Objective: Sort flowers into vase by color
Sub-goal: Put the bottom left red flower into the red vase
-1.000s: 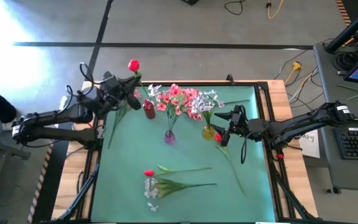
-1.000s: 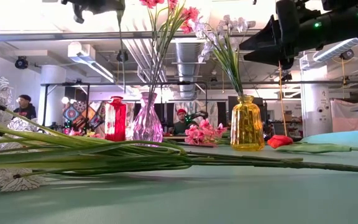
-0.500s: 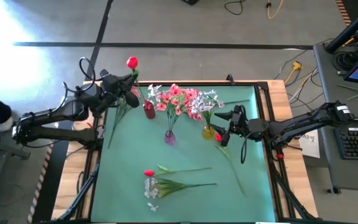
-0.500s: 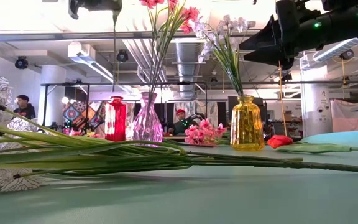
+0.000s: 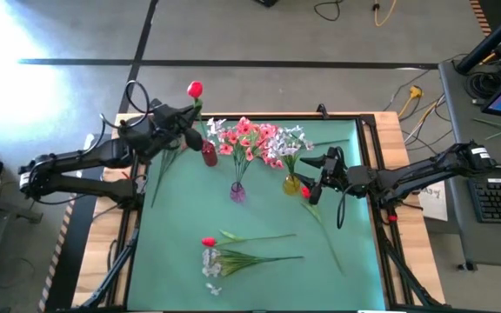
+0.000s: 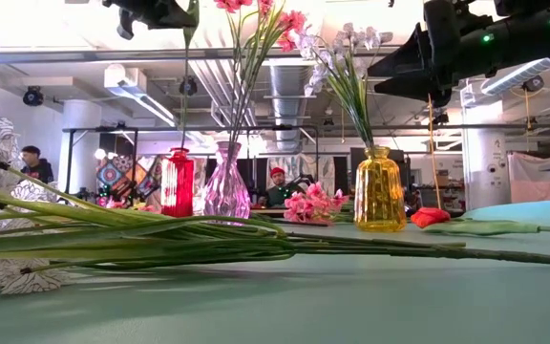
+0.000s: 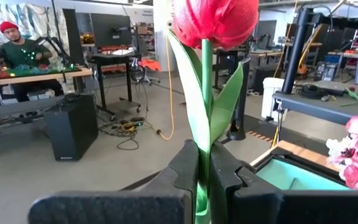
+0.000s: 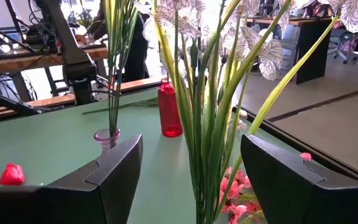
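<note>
Flowers stand sorted in part: pink sprays point(image 5: 246, 139) in the clear pink vase point(image 5: 237, 192), pale ones point(image 5: 290, 139) in the yellow vase point(image 5: 292, 184), while the red vase point(image 5: 209, 155) has a held tulip's stem in its mouth. No brand or writing can be read anywhere. The left gripper point(image 5: 183, 119), near the red vase above the table's far left corner, is clamped on a red tulip's point(image 7: 215, 22) stem. The right gripper point(image 5: 313, 182) hovers beside the yellow vase, fingers wide. More stems point(image 5: 246, 252) lie on the green mat point(image 5: 181, 252). The left wrist view shows a seated person point(image 7: 17, 53); the low view shows a workshop, with that person and another
</note>
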You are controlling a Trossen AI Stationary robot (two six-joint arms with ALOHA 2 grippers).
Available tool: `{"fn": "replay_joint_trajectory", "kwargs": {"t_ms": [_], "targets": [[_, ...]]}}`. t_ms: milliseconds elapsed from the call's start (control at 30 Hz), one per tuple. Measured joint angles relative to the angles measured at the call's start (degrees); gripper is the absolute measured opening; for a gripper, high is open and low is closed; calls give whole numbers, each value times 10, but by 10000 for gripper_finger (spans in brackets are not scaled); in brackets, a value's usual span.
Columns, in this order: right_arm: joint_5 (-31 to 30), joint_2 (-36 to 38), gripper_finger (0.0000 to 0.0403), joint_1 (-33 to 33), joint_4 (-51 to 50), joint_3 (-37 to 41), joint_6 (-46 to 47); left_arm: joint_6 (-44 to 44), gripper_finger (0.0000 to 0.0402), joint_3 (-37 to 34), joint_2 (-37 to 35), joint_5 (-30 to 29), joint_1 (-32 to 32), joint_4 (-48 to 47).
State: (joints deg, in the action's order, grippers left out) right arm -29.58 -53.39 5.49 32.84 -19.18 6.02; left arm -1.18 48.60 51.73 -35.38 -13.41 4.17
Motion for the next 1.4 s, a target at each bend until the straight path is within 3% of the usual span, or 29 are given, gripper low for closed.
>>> {"fn": "replay_joint_trajectory", "kwargs": {"t_ms": [733,1133,1400], "targets": [[0,0,265,0,0,0,-3,-31,3,-5,7,-31,-2,-33],[0,0,265,0,0,0,-2,-54,91,-5,7,-30,-2,-66],[0,0,265,0,0,0,4,-81,156,0,2,-30,-2,-138]]}}
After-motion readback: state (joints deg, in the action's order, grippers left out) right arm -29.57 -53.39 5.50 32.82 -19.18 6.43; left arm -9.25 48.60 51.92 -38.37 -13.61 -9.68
